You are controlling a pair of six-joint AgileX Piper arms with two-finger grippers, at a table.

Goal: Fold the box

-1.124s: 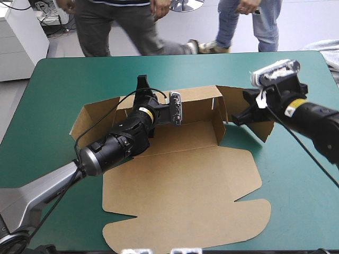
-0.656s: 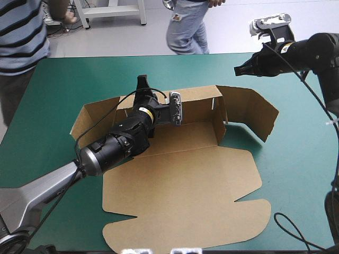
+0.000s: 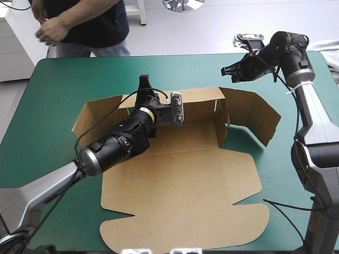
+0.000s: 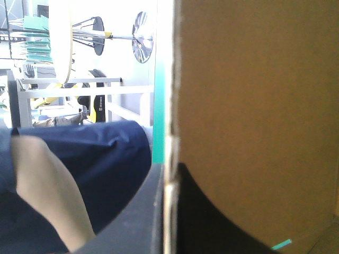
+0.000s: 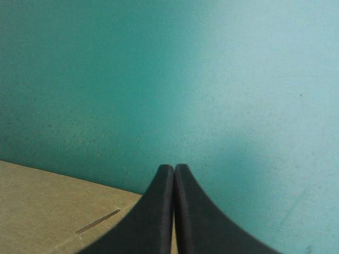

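The brown box (image 3: 180, 185) lies in the middle of the teal-green cover, its lid flat toward the front edge. The back wall (image 3: 198, 100) and the right side flap (image 3: 254, 116) stand raised, and the left flap (image 3: 98, 114) leans outward. My left gripper (image 3: 143, 83) reaches over the back wall's top edge and is shut on it. In the left wrist view the board (image 4: 254, 106) passes between the black fingers (image 4: 212, 227) of the left gripper (image 4: 169, 170). My right gripper (image 3: 226, 71) hangs shut and holds nothing, above the cover beyond the right flap. The right wrist view shows the right gripper (image 5: 174, 167) over the cover, with board (image 5: 47, 206) beside it.
A pale cloth (image 3: 329, 53) lies at the table's far right corner. Bare teal-green cover (image 3: 47, 95) surrounds the box on its left, right and far sides. The right arm's upper link (image 3: 312, 121) stands over the table's right side.
My right gripper has left the right side flap, risen, and swung toward the far edge. The flap stays raised. My left gripper and the back wall have not moved.
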